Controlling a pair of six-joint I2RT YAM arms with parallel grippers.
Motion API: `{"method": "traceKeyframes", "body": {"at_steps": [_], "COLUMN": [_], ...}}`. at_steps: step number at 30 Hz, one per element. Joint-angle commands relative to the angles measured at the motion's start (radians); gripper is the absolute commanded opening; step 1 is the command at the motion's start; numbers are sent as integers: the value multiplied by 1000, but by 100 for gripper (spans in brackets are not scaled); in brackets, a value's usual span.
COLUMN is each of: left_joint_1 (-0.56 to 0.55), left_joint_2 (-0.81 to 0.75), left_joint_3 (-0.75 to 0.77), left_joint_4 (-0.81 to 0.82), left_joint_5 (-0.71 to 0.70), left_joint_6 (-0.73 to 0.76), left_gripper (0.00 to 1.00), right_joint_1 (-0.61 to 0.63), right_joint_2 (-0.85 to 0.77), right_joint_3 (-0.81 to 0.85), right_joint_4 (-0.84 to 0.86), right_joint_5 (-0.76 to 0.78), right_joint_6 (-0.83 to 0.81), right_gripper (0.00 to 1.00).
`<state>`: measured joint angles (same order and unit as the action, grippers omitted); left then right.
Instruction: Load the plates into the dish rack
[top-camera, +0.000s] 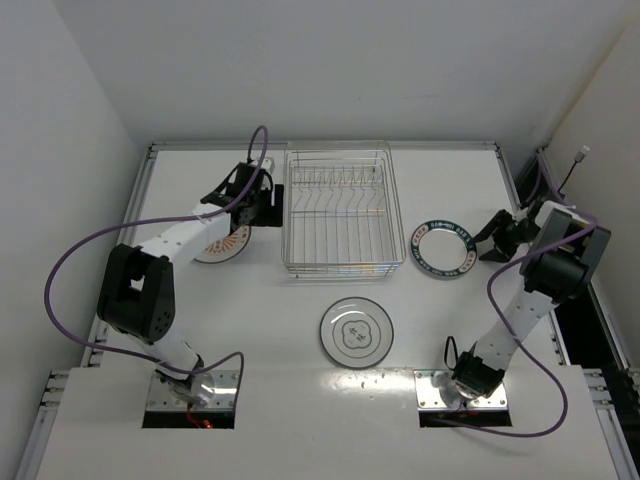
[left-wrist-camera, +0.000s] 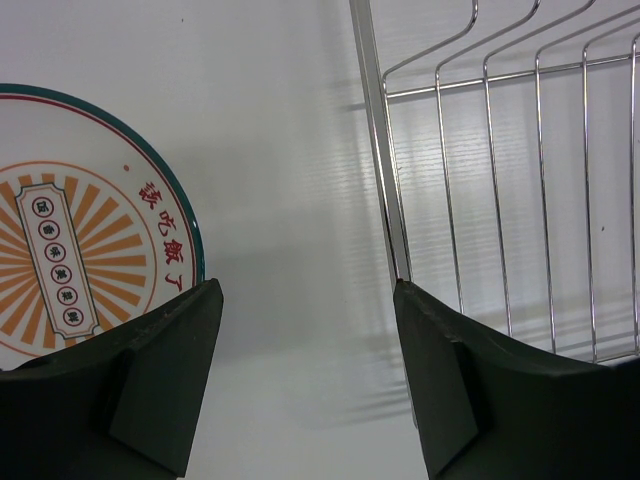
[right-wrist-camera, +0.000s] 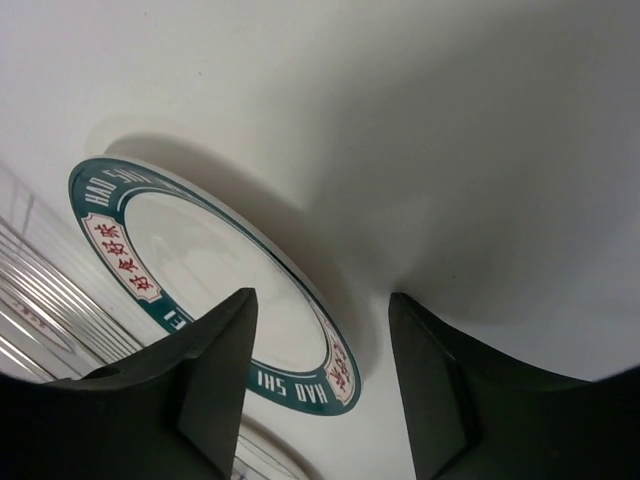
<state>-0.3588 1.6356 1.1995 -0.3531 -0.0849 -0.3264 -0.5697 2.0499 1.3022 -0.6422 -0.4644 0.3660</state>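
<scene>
The dish rack (top-camera: 337, 210), a silver wire basket with upright prongs, stands at the middle back with no plate in it. A teal-rimmed plate (top-camera: 443, 248) lies flat to its right. My right gripper (top-camera: 487, 243) is at that plate's right edge. In the right wrist view its jaws stand apart astride the plate's rim (right-wrist-camera: 345, 375), one finger over the plate (right-wrist-camera: 200, 250), the other over bare table. An orange-patterned plate (top-camera: 222, 244) lies left of the rack, partly under my left arm. My left gripper (top-camera: 264, 208) hangs open over the table between that plate (left-wrist-camera: 80, 250) and the rack (left-wrist-camera: 395, 200). A flower-outline plate (top-camera: 356, 331) lies in front.
White walls close in the table on the left, back and right. Purple cables loop from both arms. The rack's wires (right-wrist-camera: 40, 300) show at the left edge of the right wrist view.
</scene>
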Motion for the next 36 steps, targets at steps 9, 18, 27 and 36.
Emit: {"method": "traceKeyframes", "body": {"at_steps": [9,18,27,36], "left_joint_1": [0,0,0,0], "left_joint_2": [-46,-46,-37,-28], "left_joint_3": [20,20,20,20], "left_joint_4": [32,32,23,23], "left_joint_5": [19,8,8,8], "left_joint_6": [-3,-3,-3,-3], "left_gripper": [67,67,67,67], "right_joint_1": [51,62,94,151], "right_joint_2": [107,34,-230,-430], "right_joint_3": [164,149,149,238], "right_joint_4": [-91,-100,-109,-77], "right_joint_5": [56,13,110,196], "right_joint_6": [-105,-110,-68,11], "right_gripper": [29,0,0,0]}}
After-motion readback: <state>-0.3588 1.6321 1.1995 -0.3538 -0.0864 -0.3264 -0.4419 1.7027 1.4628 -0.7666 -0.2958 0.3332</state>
